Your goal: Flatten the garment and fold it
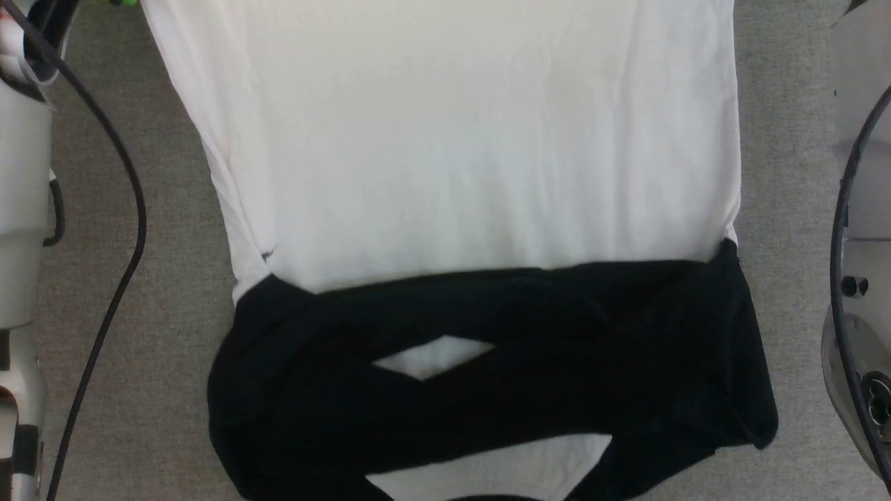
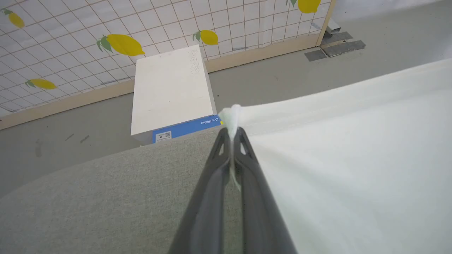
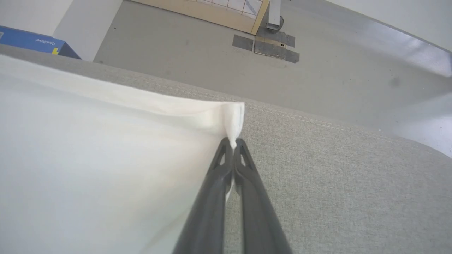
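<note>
wrist views: left gripper (image 2: pixel 233 131) and right gripper (image 3: pixel 233 143) each pinch a corner of the garment (image 2: pixel 353 169), so an uneven pull could slip one free.

White T-shirt (image 1: pixel 459 139) spread flat on a grey bench (image 1: pixel 167 292), black sleeves (image 1: pixel 487 376) folded across its near end, white patches showing between them, black cable (image 1: pixel 132 181) at left, pale robot arm (image 1: pixel 21 174) beside it

One white cotton T-shirt with black sleeves (image 1: pixel 459 160); two dark long-fingered grippers, the left gripper (image 2: pixel 232 132) and the right gripper (image 3: pixel 233 143); one flat white box with a blue edge (image 2: pixel 169 91); five yellow lemon prints (image 2: pixel 122 44); two black cables (image 1: pixel 132 209).
</note>
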Controlling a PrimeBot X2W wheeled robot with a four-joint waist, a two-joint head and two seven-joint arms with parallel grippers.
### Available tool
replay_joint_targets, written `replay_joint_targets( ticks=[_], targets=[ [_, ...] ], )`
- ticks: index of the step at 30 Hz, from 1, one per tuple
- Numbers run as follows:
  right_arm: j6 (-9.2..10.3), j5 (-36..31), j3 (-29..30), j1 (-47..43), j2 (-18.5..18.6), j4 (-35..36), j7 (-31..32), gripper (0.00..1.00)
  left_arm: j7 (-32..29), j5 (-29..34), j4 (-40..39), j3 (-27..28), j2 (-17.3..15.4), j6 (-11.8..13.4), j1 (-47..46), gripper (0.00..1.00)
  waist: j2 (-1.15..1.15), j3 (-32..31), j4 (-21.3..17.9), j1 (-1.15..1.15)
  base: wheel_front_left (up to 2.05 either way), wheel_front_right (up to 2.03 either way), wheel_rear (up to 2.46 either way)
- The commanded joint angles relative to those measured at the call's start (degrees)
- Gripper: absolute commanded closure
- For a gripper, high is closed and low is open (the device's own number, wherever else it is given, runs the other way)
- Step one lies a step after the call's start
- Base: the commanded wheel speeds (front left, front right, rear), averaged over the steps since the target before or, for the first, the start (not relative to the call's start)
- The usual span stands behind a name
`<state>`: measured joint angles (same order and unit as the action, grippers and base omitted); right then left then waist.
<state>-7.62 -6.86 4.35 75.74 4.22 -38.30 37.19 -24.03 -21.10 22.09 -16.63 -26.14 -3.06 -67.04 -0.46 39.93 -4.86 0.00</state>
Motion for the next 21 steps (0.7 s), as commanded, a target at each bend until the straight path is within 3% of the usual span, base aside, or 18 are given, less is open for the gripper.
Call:
replay_joint_targets(
  ticks=[1,5,13,21],
  targets=[
    [0.13,-0.97,0.78,0.38,0.82,-0.15,-1.15,1.00,2.21,1.49,0.77,0.20,-0.69,0.31,-1.88,1.00,0.44,-0.35,-0.35,0.00,0.00,0.00,0.00],
    [0.13,-1.77,1.34,0.92,0.69,-0.73,-4.71,1.00,7.73,2.75,2.73,-0.08,0.01,0.82,-3.38,1.00,0.44,-1.29,-0.90,0.00,0.00,0.00,0.00],
    [0.13,3.32,-3.01,-1.44,0.66,-1.47,-12.04,1.00,11.26,1.50,6.92,-0.79,0.74,-0.31,-0.54,1.00,0.44,-6.71,-0.62,0.00,0.00,0.00,0.00],
    [0.13,13.67,-12.58,-13.72,6.61,6.97,-13.71,1.00,11.68,-5.34,2.43,-1.52,0.86,-3.27,11.71,1.00,0.44,-16.00,0.89,0.00,0.00,0.00,0.00]
  ],
)
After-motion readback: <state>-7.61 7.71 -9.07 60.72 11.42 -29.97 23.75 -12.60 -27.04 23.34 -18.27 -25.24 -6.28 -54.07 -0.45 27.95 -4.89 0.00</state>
